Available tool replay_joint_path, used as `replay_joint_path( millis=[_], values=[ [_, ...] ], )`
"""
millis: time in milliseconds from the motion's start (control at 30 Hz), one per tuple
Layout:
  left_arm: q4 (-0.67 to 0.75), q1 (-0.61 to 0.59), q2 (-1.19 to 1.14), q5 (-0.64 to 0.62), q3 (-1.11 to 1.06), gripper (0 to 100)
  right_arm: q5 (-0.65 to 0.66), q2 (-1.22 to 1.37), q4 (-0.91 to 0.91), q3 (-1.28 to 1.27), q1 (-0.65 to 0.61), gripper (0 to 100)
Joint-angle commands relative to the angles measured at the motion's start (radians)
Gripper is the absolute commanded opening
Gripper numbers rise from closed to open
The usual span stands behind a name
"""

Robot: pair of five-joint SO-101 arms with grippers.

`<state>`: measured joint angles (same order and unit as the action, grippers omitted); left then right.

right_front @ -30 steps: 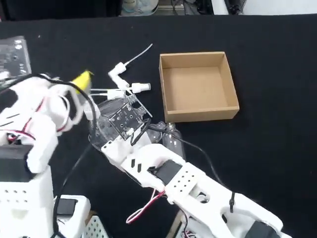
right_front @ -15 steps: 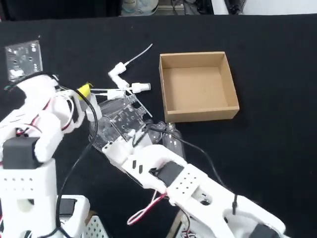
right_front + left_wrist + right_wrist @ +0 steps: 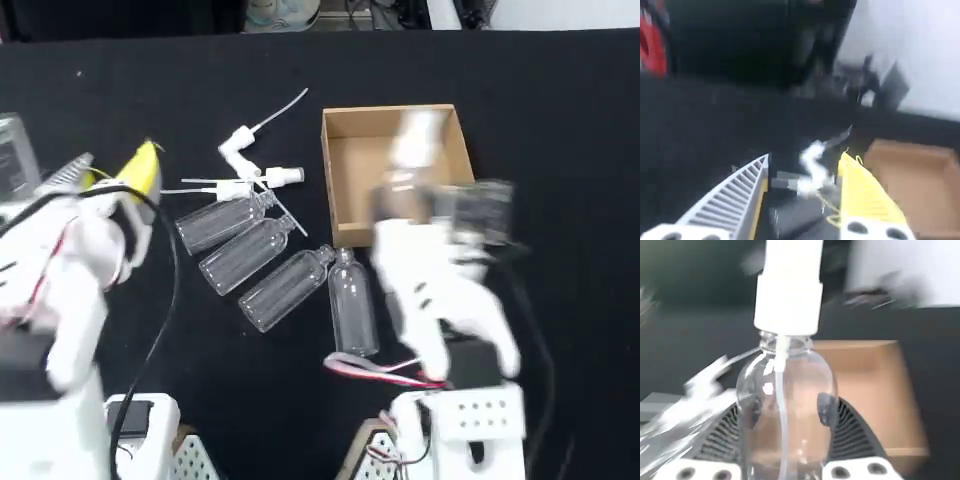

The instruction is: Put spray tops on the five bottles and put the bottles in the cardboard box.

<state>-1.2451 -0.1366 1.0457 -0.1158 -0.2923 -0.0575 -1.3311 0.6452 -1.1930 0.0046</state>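
The right claw [image 3: 787,417] clamps the belly of the clear plastic, white-topped spray bottle [image 3: 785,382] — light, slick, likely squashable — while the left claw [image 3: 805,167] hangs released.

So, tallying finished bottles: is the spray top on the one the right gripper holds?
On. A white spray top caps the bottle, its tube hanging down inside.
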Motion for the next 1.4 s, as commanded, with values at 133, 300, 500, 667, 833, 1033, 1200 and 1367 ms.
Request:
replay_joint_path(
  millis=[133,300,500,667,833,1033,1200,1367],
  values=[
    [0.404,-0.005,0.011,0.006,-0.619,22,0.094,0.104,-0.284,-0.015,0.470,1.8],
    [0.505,-0.007,0.011,-0.086,-0.750,22,0.124,0.394,-0.631,-0.068,0.525,1.7],
    [0.520,-0.013,0.011,-0.097,-0.823,22,0.126,0.792,-1.023,-0.047,0.566,1.5],
    [0.598,-0.005,0.011,-0.097,-0.903,22,0.127,1.152,-1.338,0.039,0.618,1.5],
    [0.683,-0.008,0.011,-0.097,-0.958,22,0.127,1.468,-1.570,0.143,0.661,1.5],
    [0.684,-0.007,0.011,-0.097,-0.958,22,0.127,1.678,-1.772,0.174,0.671,1.8],
    [0.686,-0.012,0.011,-0.097,-0.958,22,0.127,1.776,-1.875,0.173,0.671,1.8],
    [0.686,-0.008,0.011,-0.097,-0.958,22,0.127,1.807,-1.898,0.154,0.671,9.4]
  ],
)
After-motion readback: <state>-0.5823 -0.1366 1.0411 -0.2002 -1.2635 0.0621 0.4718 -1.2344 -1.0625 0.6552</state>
